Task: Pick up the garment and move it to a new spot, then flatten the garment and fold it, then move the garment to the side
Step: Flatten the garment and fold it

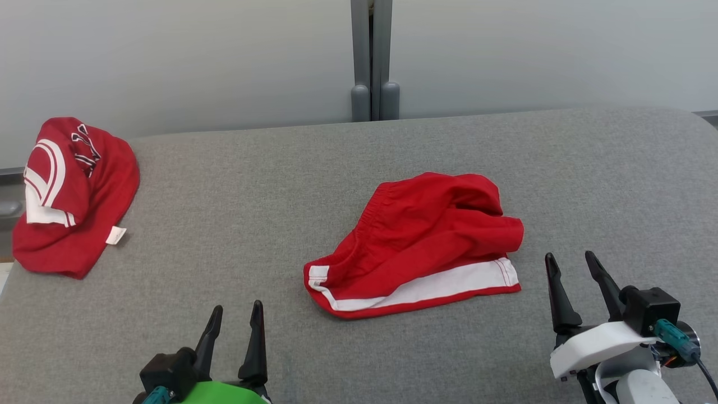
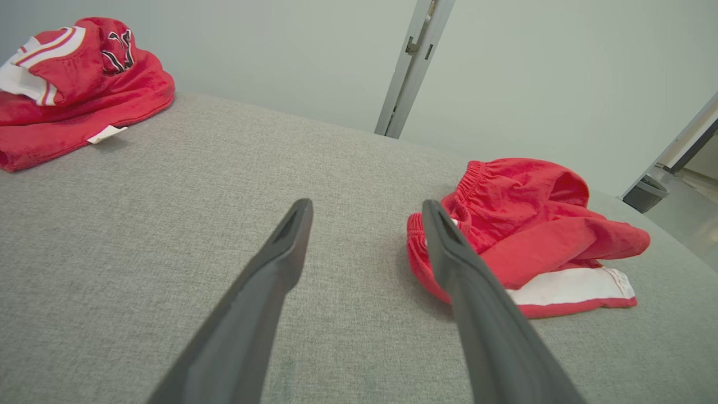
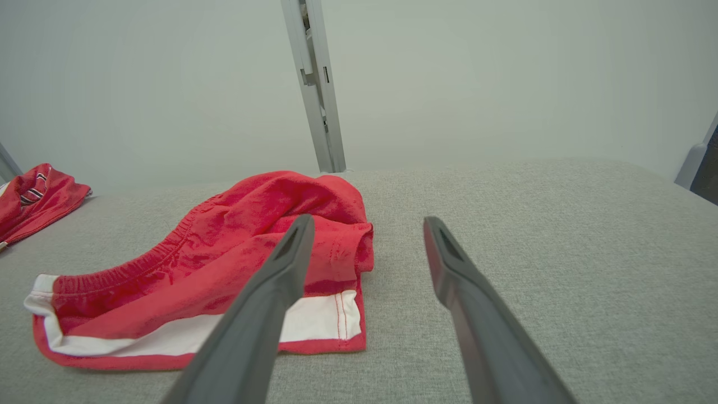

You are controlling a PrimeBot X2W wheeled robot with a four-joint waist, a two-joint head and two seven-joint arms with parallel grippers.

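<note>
Red shorts (image 1: 418, 244) are found crumpled at two o'clock from the left gripper (image 1: 237, 306) and nine o'clock from the right gripper (image 1: 569, 254) — both spread, empty — so every step is judged outstanding.

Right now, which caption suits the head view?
Open left tool and open right tool before crumpled red shorts on a grey table; second red garment far left.

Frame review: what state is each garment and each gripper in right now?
shorts: crumpled, lying on the table, not gripped
jersey: bunched in a heap at the table's left edge, untouched
left gripper: open, empty
right gripper: open, empty
</note>
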